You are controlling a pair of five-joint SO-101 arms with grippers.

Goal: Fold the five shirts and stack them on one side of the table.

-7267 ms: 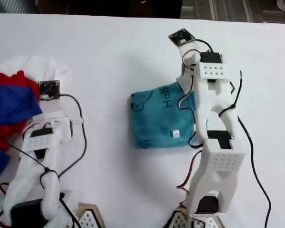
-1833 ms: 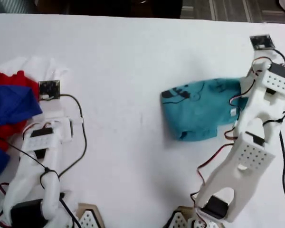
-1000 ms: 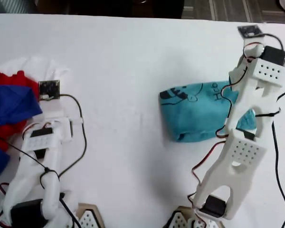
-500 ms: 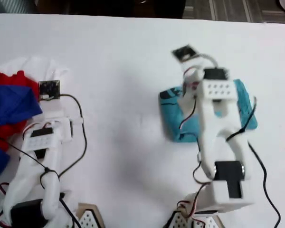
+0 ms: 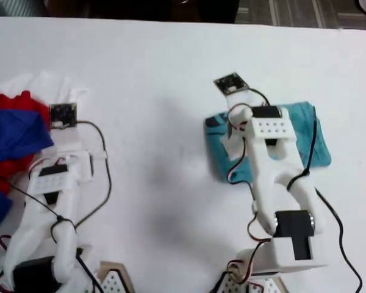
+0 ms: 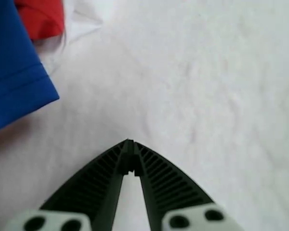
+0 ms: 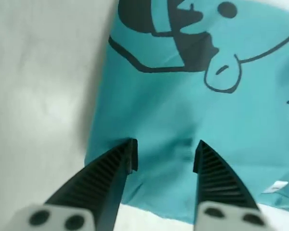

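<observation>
A folded teal shirt [image 5: 320, 143] with a black print lies right of the table's middle, partly under the right arm. My right gripper [image 7: 164, 156] hangs open just above the teal shirt [image 7: 183, 96], its fingers astride the cloth near one folded edge. At the left edge sits a heap of red [image 5: 12, 101], blue [image 5: 15, 137] and white [image 5: 49, 82] shirts. My left gripper [image 6: 130, 156] is shut with nothing in it, over bare table beside the blue shirt [image 6: 14, 72] and the red shirt [image 6: 41, 19].
The white table [image 5: 152, 67] has free room across its middle and back. Cables trail from both arms, and the arm bases stand at the near edge. A dark floor lies beyond the far edge.
The right arm dragged the teal shirt rightward, then swung back left over it and now hangs above its left part. The left arm has not moved.
</observation>
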